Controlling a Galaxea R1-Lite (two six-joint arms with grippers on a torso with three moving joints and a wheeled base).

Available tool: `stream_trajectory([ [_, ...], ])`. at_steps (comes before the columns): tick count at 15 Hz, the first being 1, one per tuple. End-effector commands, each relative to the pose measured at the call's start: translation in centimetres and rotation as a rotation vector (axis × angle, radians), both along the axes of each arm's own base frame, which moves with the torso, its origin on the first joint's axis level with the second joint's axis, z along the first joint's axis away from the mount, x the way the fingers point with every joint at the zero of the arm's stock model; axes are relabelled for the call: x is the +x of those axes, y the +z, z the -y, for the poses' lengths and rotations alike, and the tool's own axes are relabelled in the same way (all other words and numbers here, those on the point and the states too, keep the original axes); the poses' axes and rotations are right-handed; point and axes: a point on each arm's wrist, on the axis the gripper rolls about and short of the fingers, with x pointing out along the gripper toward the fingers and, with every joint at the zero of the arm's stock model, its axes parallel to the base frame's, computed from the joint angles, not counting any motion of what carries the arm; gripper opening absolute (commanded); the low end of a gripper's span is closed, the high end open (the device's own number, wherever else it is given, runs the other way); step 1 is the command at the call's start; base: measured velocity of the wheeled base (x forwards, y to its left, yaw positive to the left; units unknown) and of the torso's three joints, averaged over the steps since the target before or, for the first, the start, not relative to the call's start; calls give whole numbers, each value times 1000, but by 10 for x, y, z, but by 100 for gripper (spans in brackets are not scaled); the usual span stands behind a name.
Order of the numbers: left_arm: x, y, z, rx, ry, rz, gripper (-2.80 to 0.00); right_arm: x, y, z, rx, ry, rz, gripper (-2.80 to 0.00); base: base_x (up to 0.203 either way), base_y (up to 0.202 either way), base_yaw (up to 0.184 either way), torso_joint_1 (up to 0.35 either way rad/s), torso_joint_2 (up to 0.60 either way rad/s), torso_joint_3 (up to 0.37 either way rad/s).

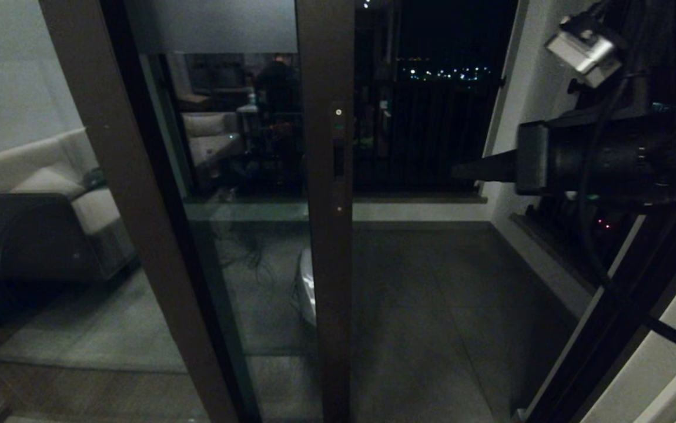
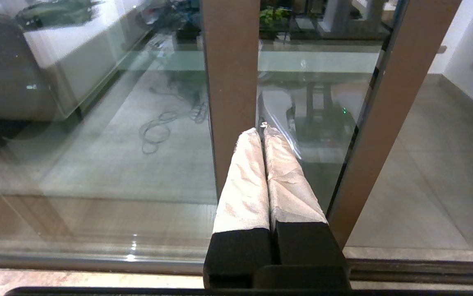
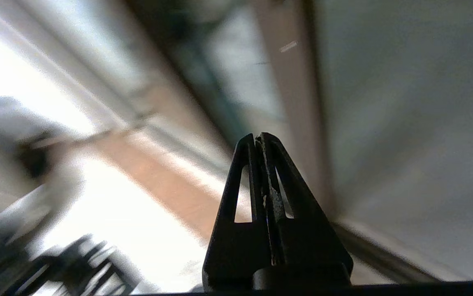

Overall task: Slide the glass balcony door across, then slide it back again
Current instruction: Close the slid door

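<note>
The glass balcony door [image 1: 326, 264] stands partly open, with its dark brown stile upright mid-view. The slim recessed handle [image 1: 338, 160] sits on the stile, and a frosted band [image 1: 214, 26] crosses the top of its glass. My right gripper [image 1: 455, 171] is shut and empty. It points left across the open gap, level with the handle and well clear of the stile. In the right wrist view this gripper [image 3: 259, 137] faces a blurred brown frame. My left gripper [image 2: 262, 130], with white-wrapped fingers [image 2: 244, 181], is shut and empty, low down before the glass [image 2: 327, 102] between two brown frames.
The fixed pane reflecting a sofa [image 1: 50, 176] fills the left. Beyond the gap lie the balcony floor [image 1: 432, 323], the black-barred window [image 1: 432, 135] and a white wall [image 1: 526, 88] on the right. The door track [image 2: 425, 271] runs along the floor. A cable coil [image 2: 158, 131] shows in the glass.
</note>
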Motion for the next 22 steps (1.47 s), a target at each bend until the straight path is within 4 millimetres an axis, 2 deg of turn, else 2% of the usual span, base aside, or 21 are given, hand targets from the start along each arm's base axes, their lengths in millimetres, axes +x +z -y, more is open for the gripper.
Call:
stream_trajectory([
  [1, 0, 0, 0, 0, 0, -2, -280, 31, -20, -52, -164, -168, 22, -280, 0, 0, 0, 0, 0, 0],
  [3, 0, 0, 0, 0, 0, -2, -280, 30, -17, -63, -287, -167, 118, -280, 0, 0, 0, 0, 0, 0],
  [5, 0, 0, 0, 0, 0, -2, -280, 25, -3, -68, -335, -206, 201, -280, 0, 0, 0, 0, 0, 0],
  [6, 0, 0, 0, 0, 0, -2, -280, 20, 3, -71, -335, -197, 210, -280, 0, 0, 0, 0, 0, 0],
  [8, 0, 0, 0, 0, 0, -2, -280, 14, 2, -79, -373, -168, 178, -280, 0, 0, 0, 0, 0, 0],
  [12, 0, 0, 0, 0, 0, -2, -280, 39, -6, -105, -409, -161, 142, -280, 0, 0, 0, 0, 0, 0],
  [13, 0, 0, 0, 0, 0, -2, -280, 47, -8, -111, -411, -163, 138, 0, 0, 0, 0, 0, 0, 0],
  [18, 0, 0, 0, 0, 0, -2, -280, 76, -38, -126, -393, -190, 56, 0, 0, 0, 0, 0, 0, 0],
  [22, 0, 0, 0, 0, 0, -2, -280, 103, -43, -125, -351, -240, 140, 0, 0, 0, 0, 0, 0, 0],
])
